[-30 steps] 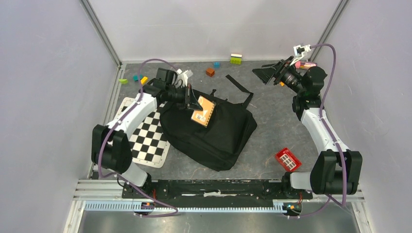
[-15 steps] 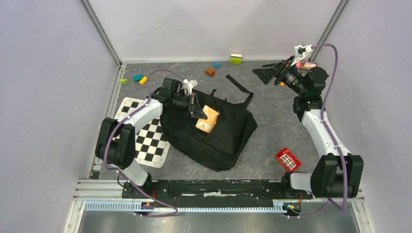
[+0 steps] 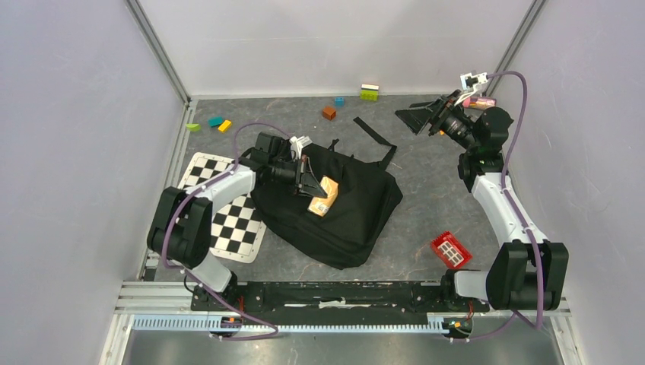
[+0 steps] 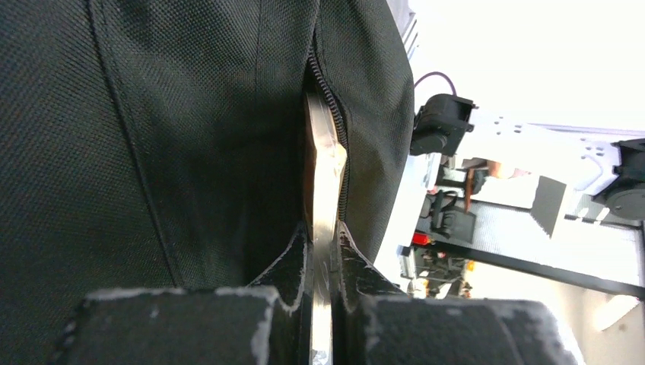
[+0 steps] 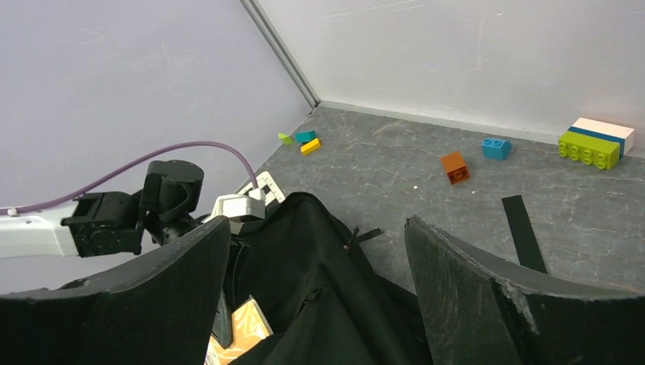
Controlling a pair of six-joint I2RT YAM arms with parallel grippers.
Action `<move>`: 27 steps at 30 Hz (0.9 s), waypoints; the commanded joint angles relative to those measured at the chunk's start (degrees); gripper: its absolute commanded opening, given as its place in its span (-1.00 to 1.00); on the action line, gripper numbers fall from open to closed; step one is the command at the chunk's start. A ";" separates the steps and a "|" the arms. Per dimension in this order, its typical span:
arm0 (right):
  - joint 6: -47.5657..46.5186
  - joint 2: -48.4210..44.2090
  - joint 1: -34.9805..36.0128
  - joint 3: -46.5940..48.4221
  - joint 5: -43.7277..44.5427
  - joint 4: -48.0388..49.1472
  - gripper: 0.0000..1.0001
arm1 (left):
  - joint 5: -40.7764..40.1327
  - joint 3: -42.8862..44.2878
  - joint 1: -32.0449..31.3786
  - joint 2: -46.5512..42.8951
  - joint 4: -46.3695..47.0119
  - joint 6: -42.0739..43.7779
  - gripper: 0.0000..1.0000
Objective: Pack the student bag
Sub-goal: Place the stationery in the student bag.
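The student bag [image 3: 354, 213] is a large black backpack lying in the middle of the floor, also seen in the right wrist view [image 5: 327, 266]. My left gripper [image 3: 310, 182] is shut on a flat orange notebook [image 3: 324, 196] and holds it edge-on over the bag. In the left wrist view the notebook's thin edge [image 4: 323, 152] runs from the left gripper [image 4: 325, 243] into the bag's zipper slit [image 4: 335, 114], with black fabric [image 4: 152, 152] on both sides. My right gripper [image 3: 423, 115] hangs raised at the far right, open and holding nothing [image 5: 316, 222]. The orange notebook [image 5: 239, 327] shows to its left.
A checkerboard sheet [image 3: 228, 217] lies under the bag's left side. A red crate [image 3: 450, 249] sits at the near right. A loose black strap [image 3: 373, 131] and small blocks, brown [image 3: 328, 112], blue [image 3: 338, 99], green-white [image 3: 370, 92] and teal [image 3: 216, 122], lie near the back wall.
My left gripper has swung down and nearer with the notebook, turning it from flat-facing to edge-on at the bag's opening. The right arm has barely moved.
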 commanded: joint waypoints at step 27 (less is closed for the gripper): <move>-9.40 -2.57 -0.09 2.29 8.04 -8.72 0.79 | -18.82 8.45 -8.88 1.27 -11.11 4.06 0.57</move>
